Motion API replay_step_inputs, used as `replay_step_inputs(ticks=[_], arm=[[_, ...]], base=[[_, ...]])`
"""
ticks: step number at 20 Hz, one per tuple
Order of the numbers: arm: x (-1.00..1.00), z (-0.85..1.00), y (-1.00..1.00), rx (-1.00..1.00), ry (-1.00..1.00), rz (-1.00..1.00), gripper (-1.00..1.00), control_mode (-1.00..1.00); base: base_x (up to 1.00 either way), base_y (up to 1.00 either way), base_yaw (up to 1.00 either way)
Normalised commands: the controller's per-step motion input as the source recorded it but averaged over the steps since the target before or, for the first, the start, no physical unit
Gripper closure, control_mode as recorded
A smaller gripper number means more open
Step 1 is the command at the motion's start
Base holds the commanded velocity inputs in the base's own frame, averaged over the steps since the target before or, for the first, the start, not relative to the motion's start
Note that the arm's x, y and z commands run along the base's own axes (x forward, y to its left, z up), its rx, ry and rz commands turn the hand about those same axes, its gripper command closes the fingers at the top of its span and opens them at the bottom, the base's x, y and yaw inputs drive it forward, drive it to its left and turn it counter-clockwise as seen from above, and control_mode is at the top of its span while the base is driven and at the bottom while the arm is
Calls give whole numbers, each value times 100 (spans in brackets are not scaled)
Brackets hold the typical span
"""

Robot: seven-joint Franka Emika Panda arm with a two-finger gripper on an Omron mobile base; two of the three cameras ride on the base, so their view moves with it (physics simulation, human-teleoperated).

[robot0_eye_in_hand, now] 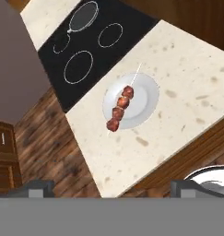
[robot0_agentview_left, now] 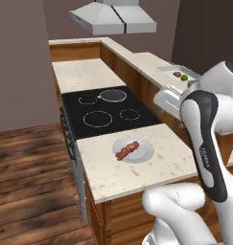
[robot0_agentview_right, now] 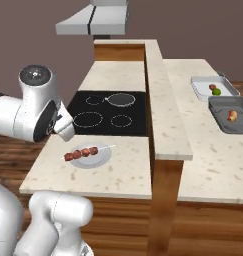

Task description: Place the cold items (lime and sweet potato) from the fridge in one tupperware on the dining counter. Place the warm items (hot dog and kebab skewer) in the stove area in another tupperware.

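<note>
Gripper: its two dark fingertips stood wide apart and held nothing, high above the counter.
Kebab skewer: it lay on a round white plate on the light counter just beside the black stove.
Pan: a small one sat on a back burner of the stove.
Light tupperware: on the dining counter, with a green lime and a reddish item inside.
Dark tupperware: just beside the light one, with the hot dog inside.
</note>
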Motion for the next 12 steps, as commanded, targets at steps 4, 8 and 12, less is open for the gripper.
replay_step_inputs(ticks=[4, 8, 12], arm=[[22, -95, 12, 22, 53, 15, -100, -100], [33, -65, 9, 14, 41, 3, -100, -100], [63, -44, 17, 3, 29, -5, -100, -100]], base=[[0, 0, 0], [0, 0, 0], [0, 0, 0]])
